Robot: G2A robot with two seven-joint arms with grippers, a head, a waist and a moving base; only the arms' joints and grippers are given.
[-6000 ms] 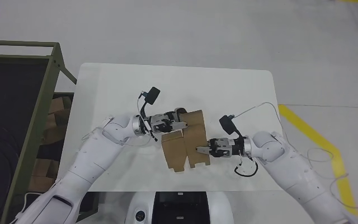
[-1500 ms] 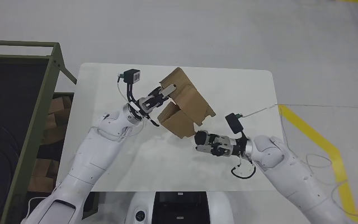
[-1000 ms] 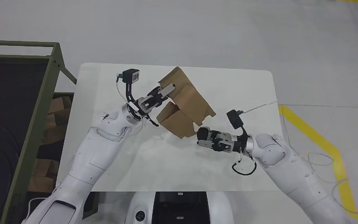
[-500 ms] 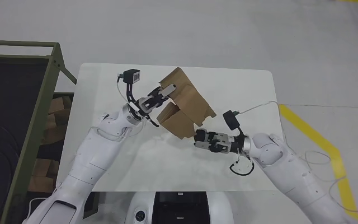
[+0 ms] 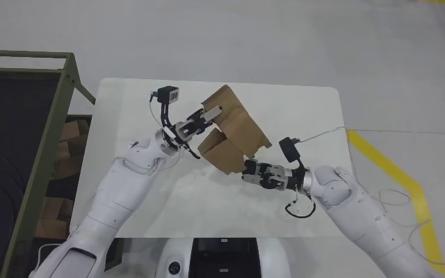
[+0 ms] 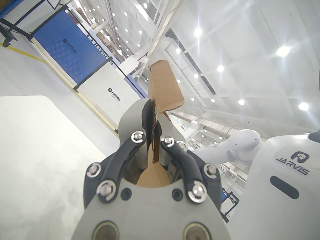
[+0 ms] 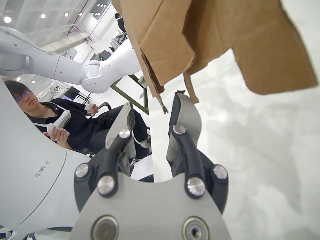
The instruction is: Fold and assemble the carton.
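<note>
Right gripper [image 7: 152,106]: standing open, gripping nothing, sitting just below the loose lower flaps [image 7: 262,58].
Carton [image 5: 233,132]: hanging tilted above the table [image 5: 306,104], partly opened into a sleeve.
Left gripper [image 6: 151,108]: clamping shut on a Carton wall, holding it aloft.
Progress: judging as early; sleeve standing partly open, flaps hanging unfolded, folding and squaring remaining to do.

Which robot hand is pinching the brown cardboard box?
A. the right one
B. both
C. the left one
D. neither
C: the left gripper is shut on an edge of the carton, while the right gripper is open below the carton's flaps with nothing between its fingers.
</note>
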